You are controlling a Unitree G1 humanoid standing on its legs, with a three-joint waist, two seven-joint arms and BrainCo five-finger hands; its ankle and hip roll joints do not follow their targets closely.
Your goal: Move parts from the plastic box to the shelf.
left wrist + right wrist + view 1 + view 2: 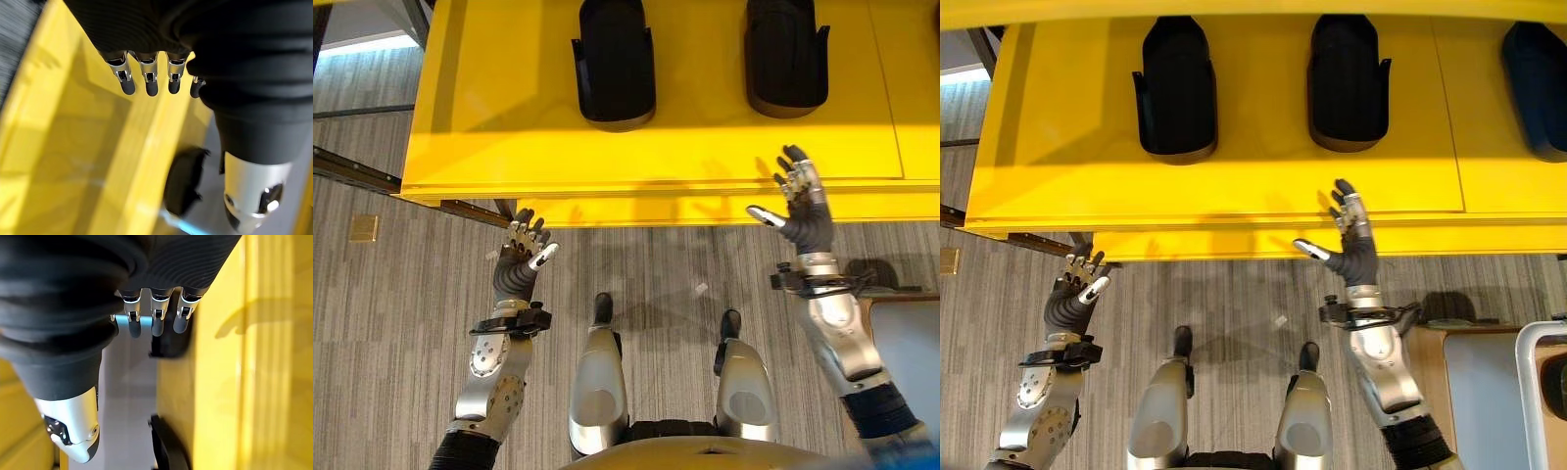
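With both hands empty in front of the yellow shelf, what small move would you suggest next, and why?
Probably turn back toward the box: both the left hand and right hand are open and hold nothing, and two black parts already sit on the yellow shelf.

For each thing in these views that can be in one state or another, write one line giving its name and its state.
left hand: open, empty, raised below the shelf's front edge.
right hand: open, empty, fingers spread over the shelf's front edge.
black parts: two side by side, lying on the shelf; a third shows at the right eye view's edge.
yellow shelf: bare near its front edge.
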